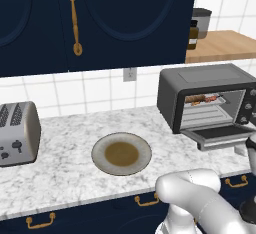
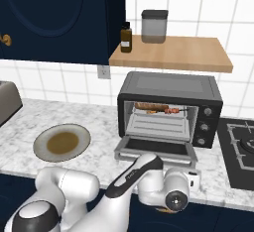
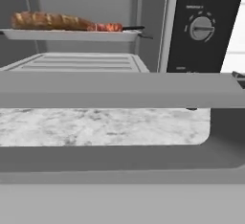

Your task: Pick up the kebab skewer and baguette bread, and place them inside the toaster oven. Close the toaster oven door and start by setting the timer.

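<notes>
The dark grey toaster oven [image 2: 168, 85] [image 1: 205, 78] stands on the counter with its door [image 2: 156, 146] [image 1: 220, 133] [image 3: 119, 89] dropped open flat. On the upper rack inside lie the baguette bread [image 3: 48, 21] [image 2: 151, 106] [image 1: 195, 98] and, at its right end, the kebab skewer [image 3: 107, 27] [image 2: 173, 110] [image 1: 212, 99]. My gripper [image 2: 194, 179] hangs low at the counter's front edge, just before the door's right corner, open and holding nothing. The hand view looks level along the door's grey bar handle [image 3: 119, 158]. A timer knob [image 3: 201, 28] sits on the oven's right panel.
An empty brown plate [image 1: 100, 143] [image 2: 44, 137] lies left of the oven. A silver two-slot toaster [image 1: 17, 133] stands at the far left. A stove [image 2: 240, 146] adjoins the oven's right side. Above, a wooden shelf [image 2: 173, 52] carries a jar [image 2: 154, 26] and a bottle [image 2: 126, 37].
</notes>
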